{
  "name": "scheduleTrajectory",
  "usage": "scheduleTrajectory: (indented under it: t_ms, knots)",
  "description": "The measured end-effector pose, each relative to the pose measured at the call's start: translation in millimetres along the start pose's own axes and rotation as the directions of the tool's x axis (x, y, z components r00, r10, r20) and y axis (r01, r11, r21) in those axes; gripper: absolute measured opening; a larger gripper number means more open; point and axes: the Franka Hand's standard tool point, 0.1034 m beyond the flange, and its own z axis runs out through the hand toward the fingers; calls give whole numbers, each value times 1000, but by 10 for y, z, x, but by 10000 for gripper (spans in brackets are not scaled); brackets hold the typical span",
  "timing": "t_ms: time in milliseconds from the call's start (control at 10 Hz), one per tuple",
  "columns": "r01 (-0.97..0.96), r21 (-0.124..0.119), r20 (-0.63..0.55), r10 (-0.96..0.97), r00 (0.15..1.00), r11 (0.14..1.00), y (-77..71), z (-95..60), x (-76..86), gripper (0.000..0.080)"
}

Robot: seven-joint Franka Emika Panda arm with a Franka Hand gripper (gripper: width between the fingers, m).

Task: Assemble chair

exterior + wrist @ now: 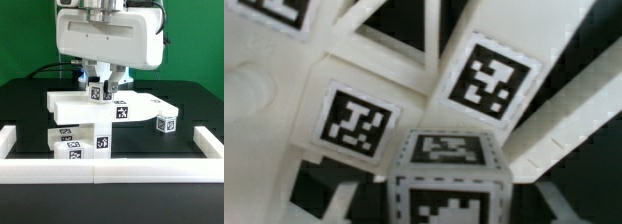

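**Jaws clamped on a small tagged block over the chair's slab**

The chair (88,127) stood part-built at the middle of the black table (30,100). My gripper (103,85) was closed on a small block (98,93), with the jaws drawn narrow against its sides and 2 coded tags facing the exterior camera. The block was at the top face of the flat slab (75,103); I could not tell whether the 2 touched. The slab lay level and carried 1 tag on its front edge, at 4 o'clock from the block.

At 6 o'clock under the slab, chunky bars (88,146) were stacked and showed several tags to the exterior camera. The slab rested on them. A loose cube (165,124) sat at 3 o'clock from the bars, near the slab's far end.

Through my wrist camera the block (446,152) filled the near field, blurred, with 2 tagged faces showing. Behind it were white surfaces with more tags.

Further out, the border rail (110,168) ran along the table's 6 o'clock side and turned back at 9 and 3 o'clock. The glossy robot body (105,35) hung over everything at 12 o'clock.
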Motion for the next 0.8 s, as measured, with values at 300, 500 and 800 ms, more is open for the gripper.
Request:
scheduleTrajectory:
  t_ms: [300,500,800]
  knots:
    - [62,0,-1,-62,998,998,0,1,0,442]
    - [100,31,-10,-100,995,994,-4,-30,12,584]
    - [323,110,-4,-324,946,940,53,-150,8,647]
